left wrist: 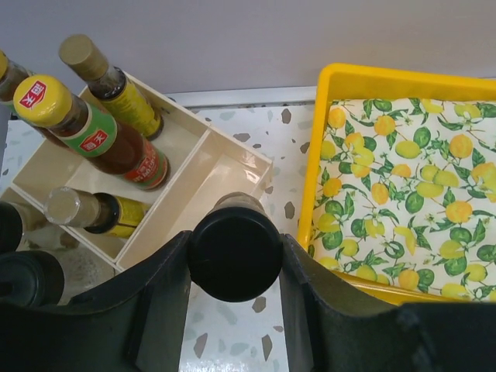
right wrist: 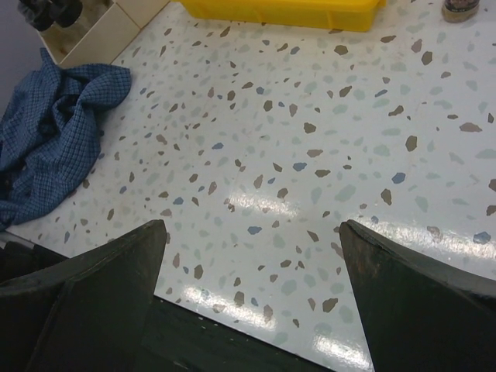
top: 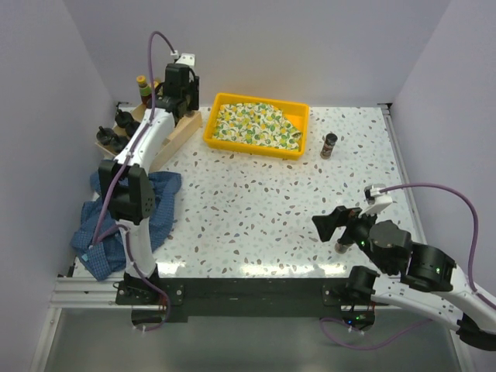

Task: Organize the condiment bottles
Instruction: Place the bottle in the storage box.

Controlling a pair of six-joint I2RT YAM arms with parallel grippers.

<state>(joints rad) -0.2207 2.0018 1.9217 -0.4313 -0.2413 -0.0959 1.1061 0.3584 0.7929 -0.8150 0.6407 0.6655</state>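
The left gripper [left wrist: 232,267] clamps a black-capped bottle [left wrist: 235,252] by the divided box [left wrist: 246,160] (sauce bottles [left wrist: 101,139] stand inside); the right gripper [right wrist: 252,229] gapes wide, empty, over the speckled table [right wrist: 310,155].

White terrazzo tabletop [top: 256,209], flecked with brown, grey and blue chips, across the middle of the top view. Boxed in on three sides by plain pale-lilac panels: back wall [top: 271,46] at 12 o'clock, left wall [top: 43,116] at 9 o'clock, right wall [top: 457,93] at 3 o'clock. Thin white trim along the tabletop's far and right edges. Soft, even light, faint shadows only; gleams in glossy glare patches towards 6 o'clock on the tabletop. Silver aluminium rail [top: 85,293] and black mounting bar [top: 248,293] along the near edge at 6 o'clock. Dull grey surface [top: 232,345] below that, too vague to name.
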